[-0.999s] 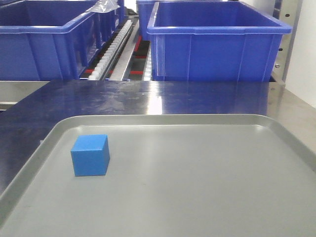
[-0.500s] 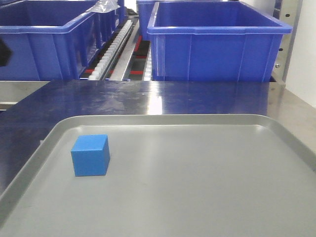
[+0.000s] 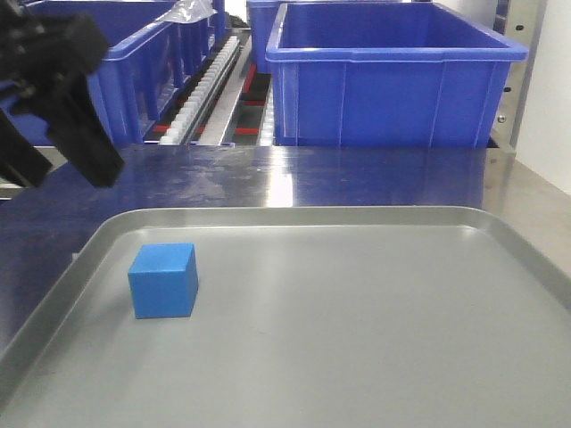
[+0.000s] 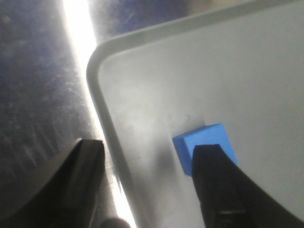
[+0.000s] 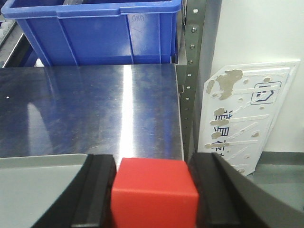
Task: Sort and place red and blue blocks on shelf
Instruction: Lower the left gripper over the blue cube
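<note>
**On the grey tray [image 3: 294,217], one blue block [image 3: 162,281] sits alone**

In the front view the blue block is a small cube with flat, dull faces and sharp edges. It rests near the left side of the tray. The tray is smooth and grey, with a raised rim and round corners. It lies on a shiny steel table [image 3: 294,174] with fine scratches.

The left gripper [image 3: 67,174] is black and hangs over the table by the tray's far left corner. Its two fingers are spread wide with nothing between them.

The right gripper [image 5: 153,161] squeezes the red block [image 5: 154,197] between its two dark fingers. The red block is a plain, dull cube too. The tray's edge shows just beside it.

Behind the table stands the shelf [image 3: 210,85], with white roller tracks and a metal post full of holes. Big blue plastic bins [image 3: 393,80] sit on it.
</note>
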Robot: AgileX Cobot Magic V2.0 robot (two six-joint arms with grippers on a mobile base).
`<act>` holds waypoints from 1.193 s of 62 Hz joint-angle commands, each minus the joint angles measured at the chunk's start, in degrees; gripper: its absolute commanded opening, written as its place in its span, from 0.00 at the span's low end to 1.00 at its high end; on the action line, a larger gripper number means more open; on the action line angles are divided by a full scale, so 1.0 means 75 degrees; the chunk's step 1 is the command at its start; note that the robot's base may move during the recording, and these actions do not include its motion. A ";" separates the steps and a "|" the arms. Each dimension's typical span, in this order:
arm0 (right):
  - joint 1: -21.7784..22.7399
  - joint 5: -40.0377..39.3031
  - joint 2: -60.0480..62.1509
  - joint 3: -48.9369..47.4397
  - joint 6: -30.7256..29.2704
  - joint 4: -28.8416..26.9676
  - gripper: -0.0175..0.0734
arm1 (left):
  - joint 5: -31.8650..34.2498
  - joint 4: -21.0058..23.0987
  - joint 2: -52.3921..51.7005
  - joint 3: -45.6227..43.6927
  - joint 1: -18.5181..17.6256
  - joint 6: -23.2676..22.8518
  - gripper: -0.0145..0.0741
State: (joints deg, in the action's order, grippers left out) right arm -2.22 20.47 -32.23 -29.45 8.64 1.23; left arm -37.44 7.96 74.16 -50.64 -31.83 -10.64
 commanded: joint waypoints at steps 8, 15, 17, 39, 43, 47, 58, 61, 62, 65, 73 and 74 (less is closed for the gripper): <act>0.0054 -0.0688 0.0006 -0.0204 -0.0071 0.0080 0.25 | 0.0481 0.0043 0.0148 -0.0252 -0.0410 -0.0376 0.70; 0.0054 -0.0688 0.0006 -0.0204 -0.0071 0.0080 0.25 | 0.0573 0.0043 0.0231 -0.0252 -0.0593 -0.0522 0.70; 0.0054 -0.0688 0.0006 -0.0204 -0.0071 0.0080 0.25 | 0.0636 0.0043 0.0269 -0.0252 -0.0649 -0.0522 0.70; 0.0054 -0.0688 0.0006 -0.0204 -0.0071 0.0080 0.25 | 0.0910 0.0005 0.0707 -0.0264 -0.1110 -0.1009 0.70; 0.0054 -0.0688 0.0006 -0.0204 -0.0071 0.0080 0.25 | 0.0973 -0.0047 0.0781 -0.0283 -0.1176 -0.1171 0.70; 0.0054 -0.0688 0.0006 -0.0204 -0.0071 0.0080 0.25 | 0.0978 -0.0082 0.0890 -0.0358 -0.1240 -0.1225 0.70; 0.0054 -0.0688 0.0006 -0.0204 -0.0071 0.0080 0.25 | 0.0914 -0.0177 0.1189 -0.0645 -0.1360 -0.1345 0.70; 0.0054 -0.0688 0.0006 -0.0204 -0.0071 0.0080 0.25 | 0.0889 -0.0177 0.1243 -0.0713 -0.1359 -0.1343 0.70; 0.0054 -0.0688 0.0006 -0.0204 -0.0071 0.0080 0.25 | 0.0889 -0.0177 0.1285 -0.0727 -0.1359 -0.1343 0.70; 0.0054 -0.0688 0.0006 -0.0204 -0.0071 0.0080 0.25 | 0.0866 -0.0177 0.1322 -0.0778 -0.1359 -0.1371 0.70; 0.0054 -0.0688 0.0006 -0.0204 -0.0071 0.0080 0.25 | 0.0855 -0.0197 0.1375 -0.0796 -0.1359 -0.1528 0.70; 0.0054 -0.0688 0.0006 -0.0204 -0.0071 0.0080 0.25 | 0.0855 -0.0197 0.1388 -0.0796 -0.1359 -0.1528 0.70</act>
State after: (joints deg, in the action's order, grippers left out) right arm -2.22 20.47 -32.23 -29.45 8.64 1.23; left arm -33.05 6.37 86.03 -54.85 -41.53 -21.21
